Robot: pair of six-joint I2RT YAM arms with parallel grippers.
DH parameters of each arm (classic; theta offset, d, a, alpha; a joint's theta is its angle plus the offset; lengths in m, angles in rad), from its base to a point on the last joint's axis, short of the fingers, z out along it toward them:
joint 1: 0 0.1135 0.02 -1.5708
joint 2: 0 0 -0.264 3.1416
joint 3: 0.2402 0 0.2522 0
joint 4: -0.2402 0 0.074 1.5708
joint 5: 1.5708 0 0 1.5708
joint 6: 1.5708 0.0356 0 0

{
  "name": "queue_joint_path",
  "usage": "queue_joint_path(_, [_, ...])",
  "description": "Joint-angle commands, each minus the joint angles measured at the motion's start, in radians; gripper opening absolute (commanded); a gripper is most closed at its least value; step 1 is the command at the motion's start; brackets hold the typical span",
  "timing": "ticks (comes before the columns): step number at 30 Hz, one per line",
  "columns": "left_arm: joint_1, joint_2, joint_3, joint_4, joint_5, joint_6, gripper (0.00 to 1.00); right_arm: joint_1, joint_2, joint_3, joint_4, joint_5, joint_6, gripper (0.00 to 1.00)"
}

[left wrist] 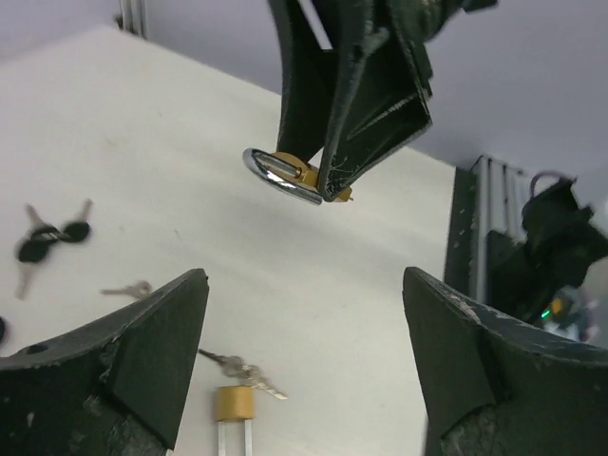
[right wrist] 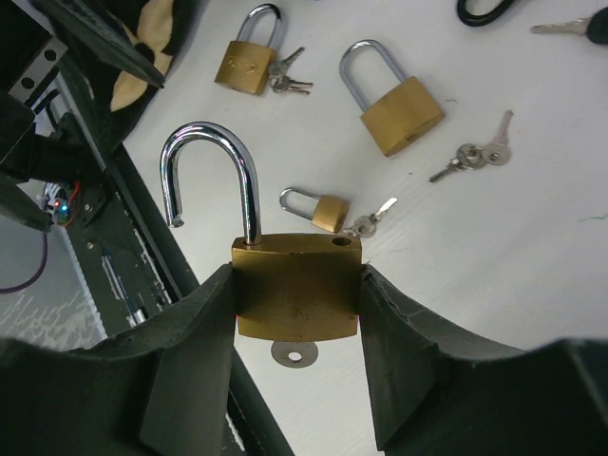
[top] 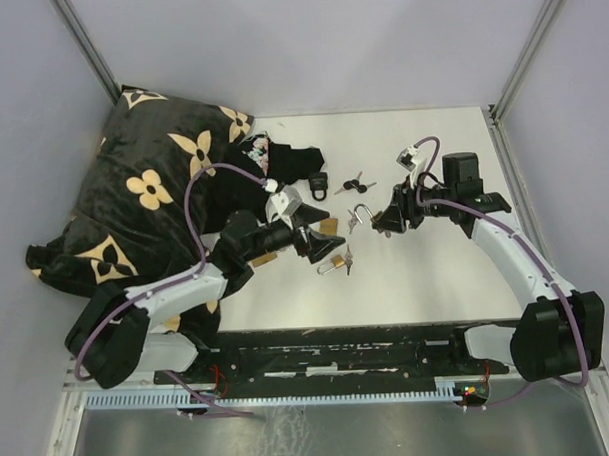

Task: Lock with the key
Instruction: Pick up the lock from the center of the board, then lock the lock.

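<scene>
White desk (top: 437, 283), grey enclosure walls. We note right end effector (right wrist: 299, 280) clamped on brass padlock (right wrist: 296, 309). Shackle (right wrist: 211, 171) open, free leg out of body. Key (right wrist: 294, 354) seated underneath. Left end effector (left wrist: 304, 285) fingers apart, empty. In our judgement, still to do: press shackle home, turn key. Right wrist view shows seated key; left wrist view shows padlock lifted off desk.

The padlock (right wrist: 296, 299) at lower middle of the right wrist view has a brushed, faintly scratched brass body and a mirror-bright metal shackle (right wrist: 247, 195). The fingers (right wrist: 180, 370) flanking it are matt black plastic, scuffed and grainy. The table (right wrist: 532, 237) is matt white. The cloth (top: 153, 193) at upper left of the top view looks plush.
</scene>
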Motion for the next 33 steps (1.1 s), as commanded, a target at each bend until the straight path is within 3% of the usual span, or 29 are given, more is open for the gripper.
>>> queue_joint_path(1, [-0.001,-0.161,-0.107,0.005,0.088,0.693,0.92,0.063,-0.046,0.009,-0.002,-0.087,-0.02,0.17])
queue_joint_path(3, [-0.001,-0.199,-0.101,-0.084,0.091,0.866,0.94,0.088,-0.039,0.018,-0.032,-0.1,-0.044,0.17])
queue_joint_path(5, [-0.001,-0.219,-0.087,-0.155,0.092,0.94,0.96,0.11,-0.03,0.035,-0.077,-0.118,-0.095,0.17])
queue_joint_path(13, [-0.068,-0.322,-0.134,-0.2,0.053,1.023,0.93,0.185,0.053,0.128,-0.334,-0.212,-0.303,0.16])
queue_joint_path(19, [-0.217,-0.344,-0.147,-0.244,-0.079,1.099,0.88,0.244,0.092,0.142,-0.354,-0.225,-0.306,0.15])
queue_joint_path(33, [-0.263,-0.304,-0.083,-0.366,-0.128,1.163,0.77,0.303,0.127,0.157,-0.381,-0.254,-0.301,0.15])
